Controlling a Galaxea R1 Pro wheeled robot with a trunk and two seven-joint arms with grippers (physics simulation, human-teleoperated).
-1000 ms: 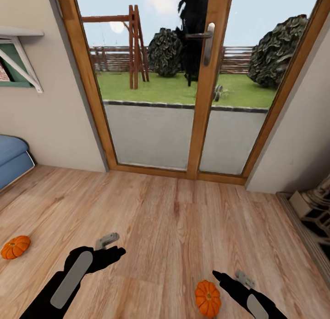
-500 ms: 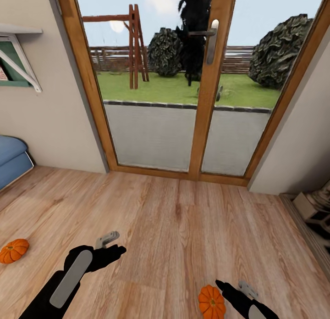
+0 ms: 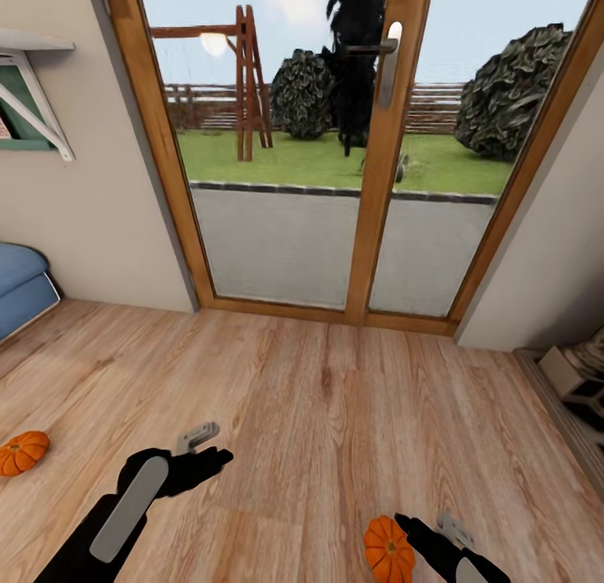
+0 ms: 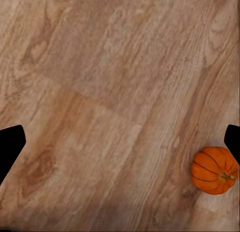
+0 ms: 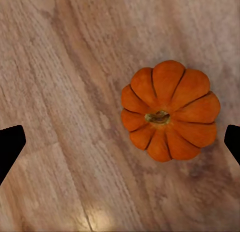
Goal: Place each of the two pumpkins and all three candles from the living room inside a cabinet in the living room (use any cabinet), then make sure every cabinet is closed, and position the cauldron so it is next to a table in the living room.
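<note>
Two orange ribbed pumpkins lie on the wood floor. One pumpkin is at the head view's bottom edge, just left of my right gripper, which is open. In the right wrist view that pumpkin lies stem up below the open right gripper, nearer one fingertip. The other pumpkin sits at the far left, well apart from my left gripper, which is open and holds nothing. In the left wrist view a pumpkin lies on the floor beside one black fingertip.
A wood-framed glass patio door stands straight ahead, with a garden behind it. A blue sofa corner is at the left under a wall shelf. A carved stone fireplace edge lines the right. Open floor lies between.
The whole picture has shifted slightly, so the camera has moved. The right gripper sits a little lower in the view beside its pumpkin. Both grippers remain open.
</note>
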